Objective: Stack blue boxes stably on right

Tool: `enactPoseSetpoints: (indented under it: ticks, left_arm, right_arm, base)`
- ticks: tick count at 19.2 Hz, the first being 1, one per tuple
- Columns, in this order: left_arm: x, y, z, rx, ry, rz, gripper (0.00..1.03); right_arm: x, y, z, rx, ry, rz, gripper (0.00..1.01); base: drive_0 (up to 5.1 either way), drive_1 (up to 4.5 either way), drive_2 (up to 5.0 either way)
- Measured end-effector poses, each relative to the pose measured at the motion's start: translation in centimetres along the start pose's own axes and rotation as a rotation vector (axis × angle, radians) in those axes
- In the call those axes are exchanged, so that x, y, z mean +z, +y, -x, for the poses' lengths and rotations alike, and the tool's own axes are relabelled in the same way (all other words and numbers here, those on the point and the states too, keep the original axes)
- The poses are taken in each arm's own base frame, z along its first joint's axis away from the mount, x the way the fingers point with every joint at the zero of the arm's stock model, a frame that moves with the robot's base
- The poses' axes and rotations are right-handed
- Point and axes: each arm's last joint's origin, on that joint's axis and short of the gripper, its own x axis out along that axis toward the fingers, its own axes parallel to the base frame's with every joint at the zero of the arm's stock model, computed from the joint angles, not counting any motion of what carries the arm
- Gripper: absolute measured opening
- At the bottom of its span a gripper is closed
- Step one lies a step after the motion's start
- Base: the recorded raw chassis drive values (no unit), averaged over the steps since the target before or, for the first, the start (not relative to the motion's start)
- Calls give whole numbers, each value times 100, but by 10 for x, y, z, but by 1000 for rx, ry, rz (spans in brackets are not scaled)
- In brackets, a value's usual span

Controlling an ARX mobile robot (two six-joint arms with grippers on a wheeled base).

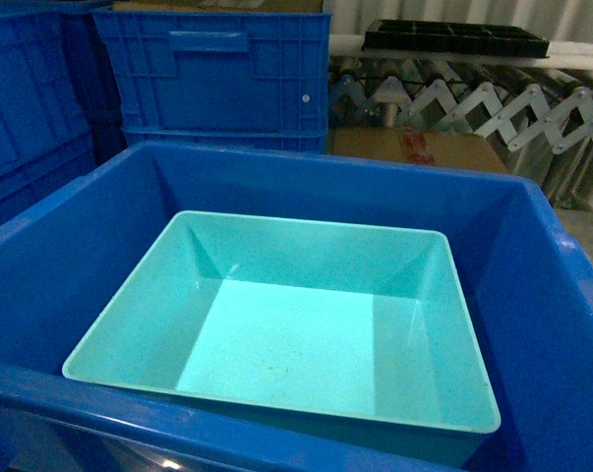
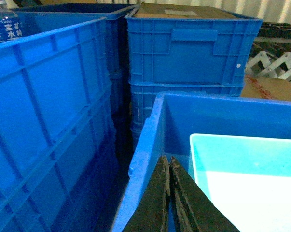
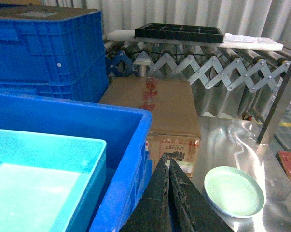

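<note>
Turquoise tub (image 1: 306,334) sits empty inside big blue crate (image 1: 562,324). Left gripper (image 2: 170,162) & right gripper (image 3: 168,162) both pressed together, holding nothing.

The turquoise tub's (image 1: 306,324) base is hidden inside the blue crate (image 1: 70,236); the bottle (image 2: 4,21) at far left is cut off, its label too small to read

Steel table (image 3: 232,140): cardboard box (image 3: 155,104), green plate (image 3: 234,191) (apart).
</note>
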Motion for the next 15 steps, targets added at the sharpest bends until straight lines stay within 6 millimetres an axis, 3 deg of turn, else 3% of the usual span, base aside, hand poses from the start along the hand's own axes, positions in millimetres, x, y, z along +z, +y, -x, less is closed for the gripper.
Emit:
enactPoseSetpoints:
  ticks: [2,5,15]
  left_arm:
    - [-4,0,12,-5,5,0,2]
    - [-19,0,26,-4,26,0,2]
    - [-7,0,56,-5,-24,0,2]
  right_arm:
    - [-4,-12,11,-4,2,-1,2]
    - [-17,-13,22,1,28,0,2]
    - [-6,-13,48,1,-27,-1,2]
  base:
    - [0,0,0]
    - [0,0,0]
    - [0,0,0]
